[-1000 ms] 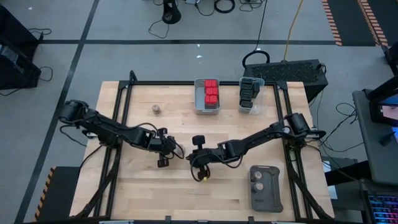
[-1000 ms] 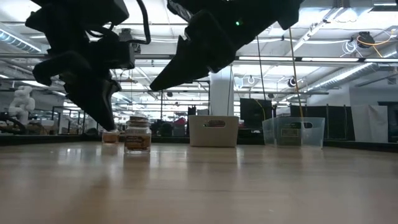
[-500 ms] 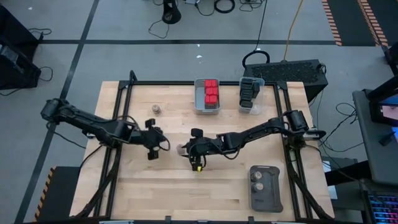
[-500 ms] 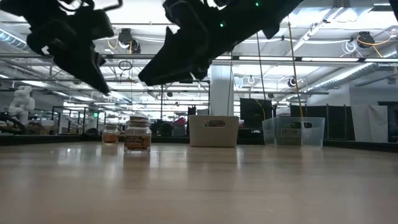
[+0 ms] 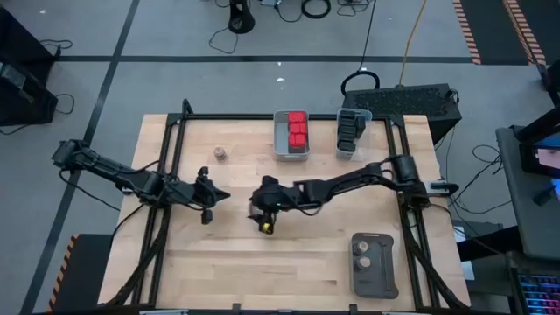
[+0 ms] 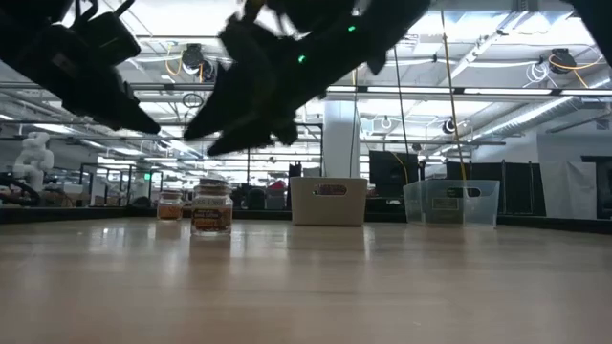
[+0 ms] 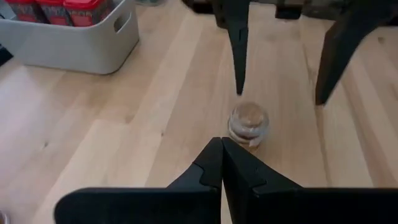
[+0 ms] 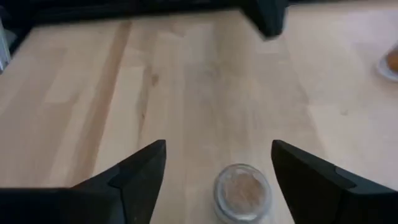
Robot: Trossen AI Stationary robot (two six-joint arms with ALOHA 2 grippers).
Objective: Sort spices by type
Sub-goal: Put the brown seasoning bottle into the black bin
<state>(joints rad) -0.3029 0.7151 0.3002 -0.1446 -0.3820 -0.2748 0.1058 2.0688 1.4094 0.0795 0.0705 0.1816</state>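
Now your right gripper point(image 8: 217, 171) hangs wide open with the round jar point(image 8: 242, 191) upright on the table below its fingers, nearer than the pinched-shut left gripper point(image 7: 222, 163).

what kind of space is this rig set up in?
Likely a large robotics lab or open workshop. The wooden table stands on grey floor marked with hazard-striped tape, loose cables trail across that floor, and the low view shows a long hall with strip lights.
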